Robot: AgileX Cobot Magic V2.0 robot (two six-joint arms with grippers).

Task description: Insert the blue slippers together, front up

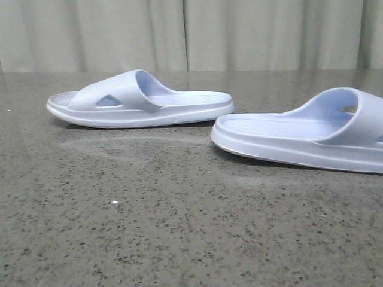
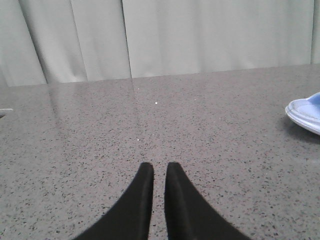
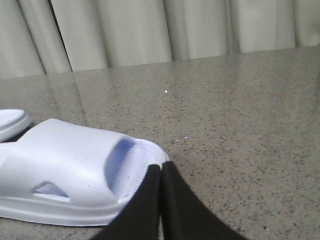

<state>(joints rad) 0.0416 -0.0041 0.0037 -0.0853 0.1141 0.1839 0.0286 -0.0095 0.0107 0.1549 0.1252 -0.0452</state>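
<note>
Two pale lavender-blue slippers lie sole-down on the speckled table. The left slipper [image 1: 140,98] lies sideways, strap toward the left. The right slipper [image 1: 299,134] lies nearer, its strap at the right edge. Neither gripper shows in the front view. My left gripper [image 2: 159,166] is empty over bare table, its fingers a thin gap apart; one end of a slipper [image 2: 305,112] shows far off to its side. My right gripper [image 3: 161,166] is shut and empty, its tips just in front of the toe end of a slipper [image 3: 65,170]. The other slipper's end [image 3: 12,122] shows beyond.
The dark grey speckled table [image 1: 179,227] runs back to a pale curtain [image 1: 191,33]. A faint smear marks the table in front of the left slipper.
</note>
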